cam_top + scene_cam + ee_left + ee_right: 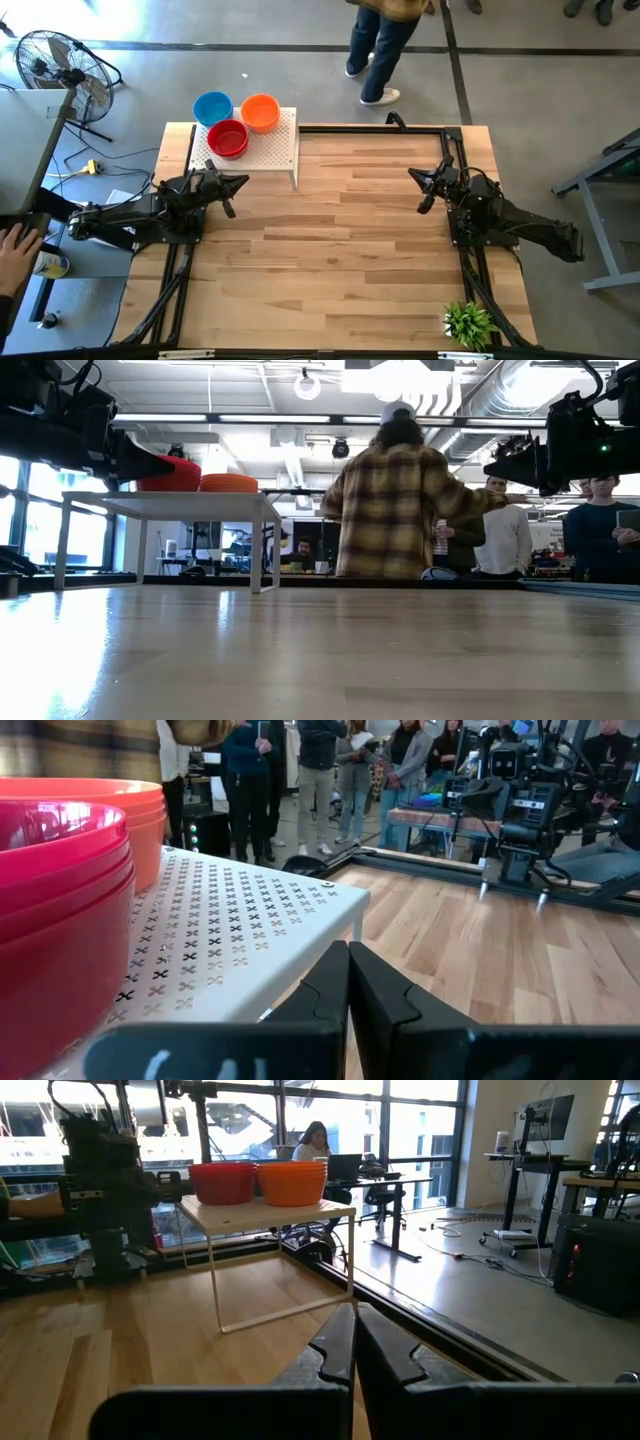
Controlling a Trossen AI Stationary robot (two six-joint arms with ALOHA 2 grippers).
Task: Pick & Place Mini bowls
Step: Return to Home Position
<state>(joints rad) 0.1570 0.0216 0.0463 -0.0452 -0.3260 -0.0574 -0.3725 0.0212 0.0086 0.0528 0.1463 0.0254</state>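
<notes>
Three stacks of mini bowls stand on the white perforated stand (262,148) at the table's far left: red (228,138), orange (260,112) and blue (212,107). The red stack (55,910) and orange stack (135,820) fill the left wrist view's side; the right wrist view shows the red (223,1182) and orange (292,1182) stacks far off. My left gripper (240,183) hovers shut just near of the stand, touching nothing. My right gripper (414,176) hovers shut over the table's right part, far from the bowls.
A small green plant (468,323) stands at the table's near right corner. A black frame rail (380,128) runs along the far edge. People stand beyond the far edge (395,500), and a hand (15,245) shows at the left. Bare wood (330,240) lies between the arms.
</notes>
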